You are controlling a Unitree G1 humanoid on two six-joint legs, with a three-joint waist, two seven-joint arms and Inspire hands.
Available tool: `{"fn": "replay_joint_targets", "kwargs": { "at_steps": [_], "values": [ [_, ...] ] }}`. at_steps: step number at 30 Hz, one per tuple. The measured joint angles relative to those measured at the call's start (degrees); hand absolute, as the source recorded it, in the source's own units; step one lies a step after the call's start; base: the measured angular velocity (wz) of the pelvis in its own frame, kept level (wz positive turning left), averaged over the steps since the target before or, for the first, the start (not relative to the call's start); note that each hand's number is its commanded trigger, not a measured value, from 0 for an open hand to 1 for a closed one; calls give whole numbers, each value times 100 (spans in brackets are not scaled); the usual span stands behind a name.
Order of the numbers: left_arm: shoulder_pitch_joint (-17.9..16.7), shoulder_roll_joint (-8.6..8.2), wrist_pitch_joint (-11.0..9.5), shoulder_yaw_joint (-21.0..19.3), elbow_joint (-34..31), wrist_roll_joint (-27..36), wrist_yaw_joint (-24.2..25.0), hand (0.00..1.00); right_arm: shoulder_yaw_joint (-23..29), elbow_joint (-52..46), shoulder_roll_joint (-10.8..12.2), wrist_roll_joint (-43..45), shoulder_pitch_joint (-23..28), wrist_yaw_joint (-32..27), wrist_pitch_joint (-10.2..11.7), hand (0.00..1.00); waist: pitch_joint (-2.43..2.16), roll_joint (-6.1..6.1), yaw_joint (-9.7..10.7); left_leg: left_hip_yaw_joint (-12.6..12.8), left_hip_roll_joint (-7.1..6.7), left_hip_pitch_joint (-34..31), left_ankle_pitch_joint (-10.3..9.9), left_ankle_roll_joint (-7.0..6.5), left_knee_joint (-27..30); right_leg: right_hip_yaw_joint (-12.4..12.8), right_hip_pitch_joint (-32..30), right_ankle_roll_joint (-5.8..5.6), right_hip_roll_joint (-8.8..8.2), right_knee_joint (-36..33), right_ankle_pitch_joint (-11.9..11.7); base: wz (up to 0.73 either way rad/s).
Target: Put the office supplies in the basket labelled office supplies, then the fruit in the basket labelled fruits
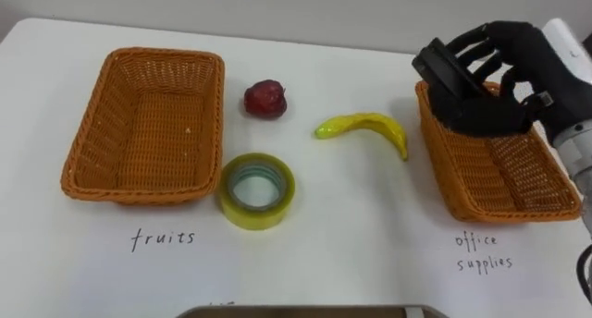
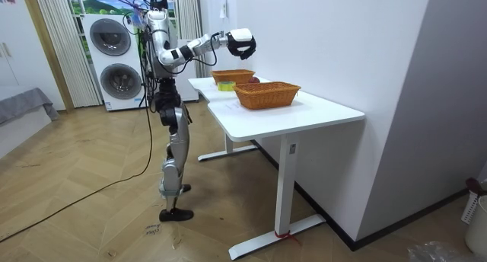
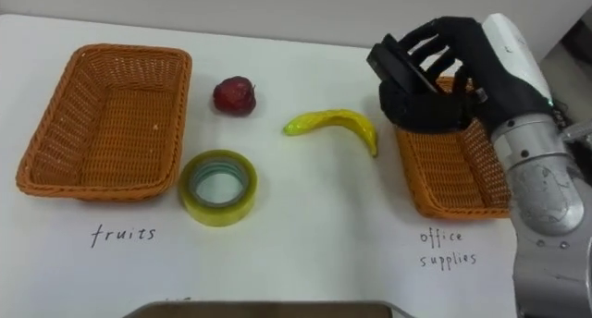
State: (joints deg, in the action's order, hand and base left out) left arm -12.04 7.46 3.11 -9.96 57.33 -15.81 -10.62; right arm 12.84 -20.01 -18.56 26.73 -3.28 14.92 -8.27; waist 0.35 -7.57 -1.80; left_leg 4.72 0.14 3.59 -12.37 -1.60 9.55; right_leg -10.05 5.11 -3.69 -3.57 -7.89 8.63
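Black object (image 1: 448, 67): flat, dark and tilted, held in the air over the far left corner of the right basket. It touches neither the basket nor the table.
Right hand (image 1: 520, 70): comes in from the right, fingers and thumb curled round the black object. In the room view it is raised clear above the table.
Right basket (image 1: 529, 175): orange wicker, rectangular, at the table's right side. Nothing shows on the visible part of its floor. The words "office supplies" (image 1: 481, 251) are handwritten on the table in front of it.
Left basket (image 1: 139, 124): orange wicker, matching the right one, at the table's left side. It holds nothing. The word "fruits" (image 1: 163, 237) is handwritten in front of it.
Apple (image 1: 265, 98): dark red, on the table just right of the left basket's far end.
Banana (image 1: 365, 127): yellow and curved, lying on the table between the apple and the right basket, apart from both.
Tape roll (image 1: 257, 218): yellowish, lying flat by the left basket's near right corner.
Table (image 1: 351, 253): white top, on white legs in the room view.
Robot's position: upright at the table's long side, facing the wall behind the table, with two stacked washing machines (image 2: 116, 60) behind it.
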Motion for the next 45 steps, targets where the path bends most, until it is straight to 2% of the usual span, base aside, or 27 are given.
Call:
{"fn": "replay_joint_targets", "kwargs": {
  "at_steps": [3,6,14,21,26,36,45],
  "values": [
    [1,-3,0,0,3,5,0,0,38,22,0,-54,0,-272,21,100,0,-1,1,2,2,-1,0,0,-5,35,0,0,7,-6,0,0],
    [-37,-5,-1,2,11,2,-4,0,42,229,-1,-172,5,-516,138,100,-3,-15,25,1,0,9,0,0,-5,29,10,0,7,-5,0,0],
    [-86,1,-9,3,9,3,-44,0,35,616,-6,-316,23,-863,136,100,-13,-49,45,1,0,17,0,0,-3,33,-3,0,6,1,0,0],
    [-119,2,-9,0,-21,-10,-47,0,34,1012,-24,-646,22,-894,138,100,-23,-76,26,6,6,19,0,0,-1,45,8,0,-3,0,0,0],
    [-129,17,-11,1,-60,-8,-48,0,35,1294,-41,-901,21,-888,168,100,-8,-68,26,-10,8,-5,-1,0,-8,-6,3,0,-4,0,0,0],
    [-138,20,-16,2,-183,-4,-125,0,16,1929,-40,-849,24,-888,211,100,-9,-75,-4,-16,3,-10,-1,2,-8,-114,-16,0,0,1,0,1],
    [-221,20,-16,-121,-169,-6,-158,0,-31,2239,-39,-667,25,-887,210,100,-20,-90,-16,-13,3,8,-1,2,-5,-110,-1,0,-7,6,0,0]
  ]
}}
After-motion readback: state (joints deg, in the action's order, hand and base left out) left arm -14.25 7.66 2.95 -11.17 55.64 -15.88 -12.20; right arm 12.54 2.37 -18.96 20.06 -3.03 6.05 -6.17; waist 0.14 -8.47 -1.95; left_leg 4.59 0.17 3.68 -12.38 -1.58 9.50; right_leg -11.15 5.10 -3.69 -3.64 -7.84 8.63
